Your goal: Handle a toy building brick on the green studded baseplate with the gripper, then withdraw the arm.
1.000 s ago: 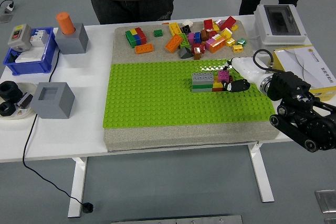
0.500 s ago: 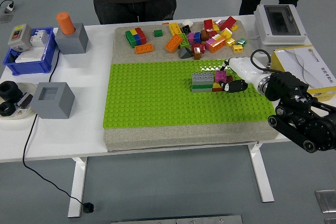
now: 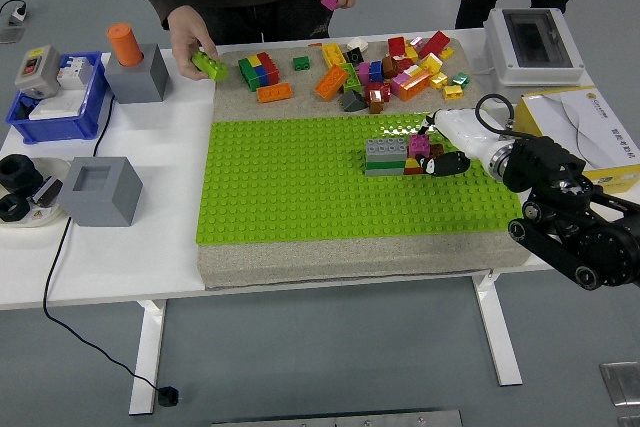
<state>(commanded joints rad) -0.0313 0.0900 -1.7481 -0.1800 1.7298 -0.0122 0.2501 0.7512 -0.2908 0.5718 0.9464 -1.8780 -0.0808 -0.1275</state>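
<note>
Hand [image 3: 437, 154] closed on magenta brick [image 3: 421, 145]

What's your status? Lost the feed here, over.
Right hand at the magenta brick on the brick stack, grip unclear. Left arm out of view. Person's hand holds a lime brick at the far edge, clear of the green baseplate.

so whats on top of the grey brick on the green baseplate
Nothing sits on the grey brick; its studs are bare. A magenta brick stands beside it, partly covered by the right hand.
</note>
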